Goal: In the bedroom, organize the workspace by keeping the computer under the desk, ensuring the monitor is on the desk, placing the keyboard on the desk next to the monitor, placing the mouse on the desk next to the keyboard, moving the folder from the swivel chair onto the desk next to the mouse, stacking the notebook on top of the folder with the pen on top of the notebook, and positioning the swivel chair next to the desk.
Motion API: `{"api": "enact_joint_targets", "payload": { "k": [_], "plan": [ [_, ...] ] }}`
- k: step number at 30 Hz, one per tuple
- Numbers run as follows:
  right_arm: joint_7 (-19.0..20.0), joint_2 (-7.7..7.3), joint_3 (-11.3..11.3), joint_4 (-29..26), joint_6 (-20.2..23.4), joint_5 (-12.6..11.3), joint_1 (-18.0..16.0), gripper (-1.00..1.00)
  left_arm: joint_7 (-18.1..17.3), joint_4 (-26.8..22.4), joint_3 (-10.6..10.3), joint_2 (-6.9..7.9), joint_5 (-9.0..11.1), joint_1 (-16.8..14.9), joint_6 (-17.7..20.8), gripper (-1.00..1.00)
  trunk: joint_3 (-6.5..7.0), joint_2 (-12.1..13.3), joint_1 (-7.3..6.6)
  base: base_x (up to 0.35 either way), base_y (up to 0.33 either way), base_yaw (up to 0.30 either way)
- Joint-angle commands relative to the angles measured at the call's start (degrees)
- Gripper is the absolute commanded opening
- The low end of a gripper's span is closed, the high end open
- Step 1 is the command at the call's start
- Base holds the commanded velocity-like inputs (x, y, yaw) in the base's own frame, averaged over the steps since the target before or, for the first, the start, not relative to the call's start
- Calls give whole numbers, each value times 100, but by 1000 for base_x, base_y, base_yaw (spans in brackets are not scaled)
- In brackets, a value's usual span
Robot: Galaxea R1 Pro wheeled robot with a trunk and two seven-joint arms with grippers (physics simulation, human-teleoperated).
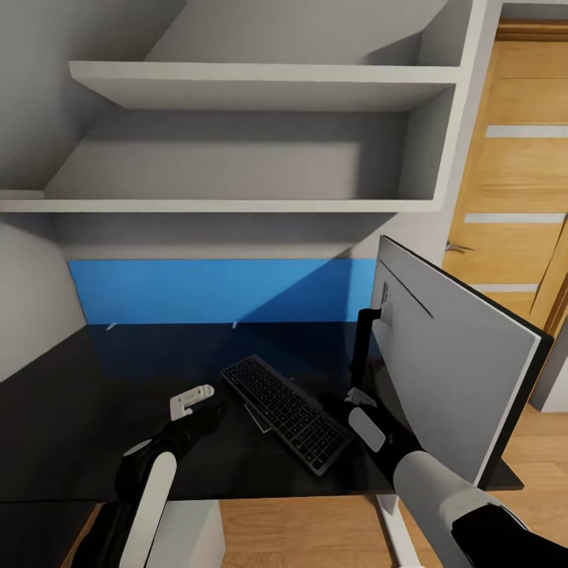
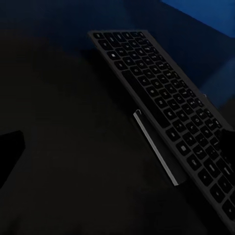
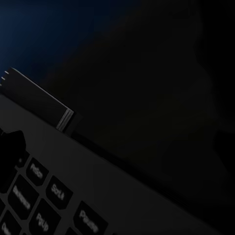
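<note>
Head view: the keyboard [image 1: 285,412] lay diagonally on the glossy black desk [image 1: 95,394], just beside the thin stand of the monitor [image 1: 454,355], which stood at the desk's right end with its grey back to the camera. The left gripper [image 1: 192,401] hovered near the keyboard's left side, fingers apart, holding nothing. The right gripper [image 1: 361,410] sat between keyboard and monitor stand; its grip could not be determined.

Left wrist view: the keyboard [image 2: 171,107] rested tilted on the desk [image 2: 63,147].

Right wrist view: keyboard [image 3: 54,196] keys appeared close up.
</note>
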Motion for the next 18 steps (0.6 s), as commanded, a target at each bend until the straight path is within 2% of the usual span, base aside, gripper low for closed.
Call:
{"api": "enact_joint_targets", "payload": {
  "k": [1, 11, 18],
  "plan": [
    [-61, -7, 42, -8, 19, -38, -2, 100, 53, -7, -3, 0, 60, -4, 17, 100, -7, -3, 0, 0, 0, 0],
    [-57, 0, 43, -8, 19, -38, -2, 100, 54, -7, -4, -1, 60, -4, 18, 100, -7, -3, 0, 0, 0, 0],
    [-62, 57, 43, -12, 24, -35, -2, 100, 54, -7, -11, -1, 60, -4, 19, 100, -7, -3, 0, 0, 0, 0]
  ]
}}
